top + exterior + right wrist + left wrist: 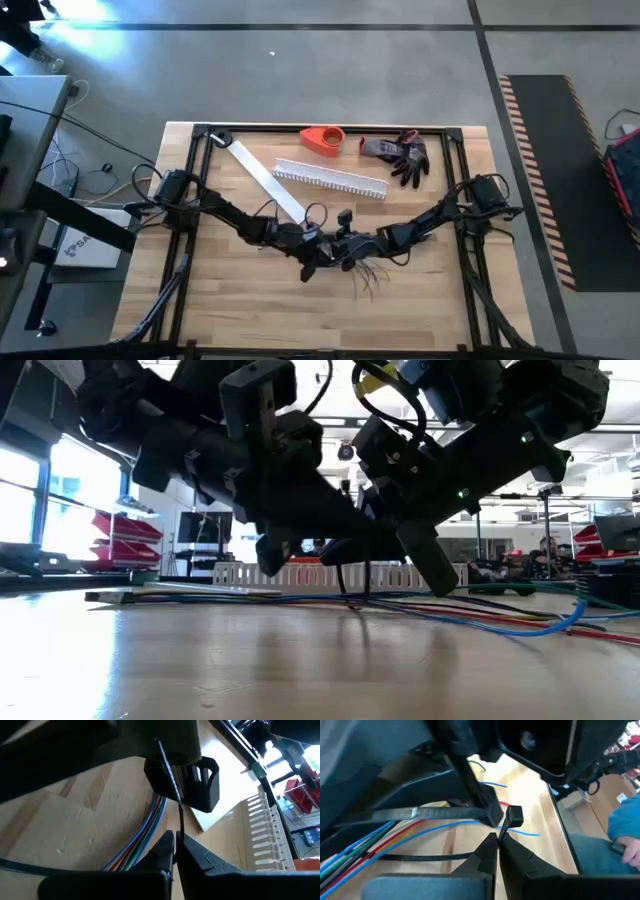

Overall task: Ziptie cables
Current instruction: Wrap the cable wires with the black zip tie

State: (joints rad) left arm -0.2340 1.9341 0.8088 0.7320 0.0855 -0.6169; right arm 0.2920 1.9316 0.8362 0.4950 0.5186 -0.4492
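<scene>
The cables (368,278), a bundle of thin blue, red and green wires (380,840), lie on the wooden table near its middle, splayed ends toward the near edge. A thin black zip tie (420,856) runs beside them. Its head (514,815) is just off my left gripper's tips. My left gripper (498,840) and right gripper (176,842) meet tip to tip over the bundle (332,250). Each is shut on the zip tie's strap. In the low view a black strap (340,575) hangs from the grippers down to the cables (420,606). My left gripper pinches the zip tie's strap (503,831) between its two fingertips, just below the head. The strap stands up from the tips to the head, above the cables. My right gripper pinches a thin black stretch of the strap (179,827) at its fingertips. From there the strap runs on toward the left gripper (197,780), clear of the table.
A white slotted channel (330,180) and a flat white strip (262,178) lie behind the grippers. A red object (322,139) and grey gloves (400,155) sit at the far edge. A black frame (190,200) borders the table. A person's blue sleeve (625,825) shows beyond the near edge.
</scene>
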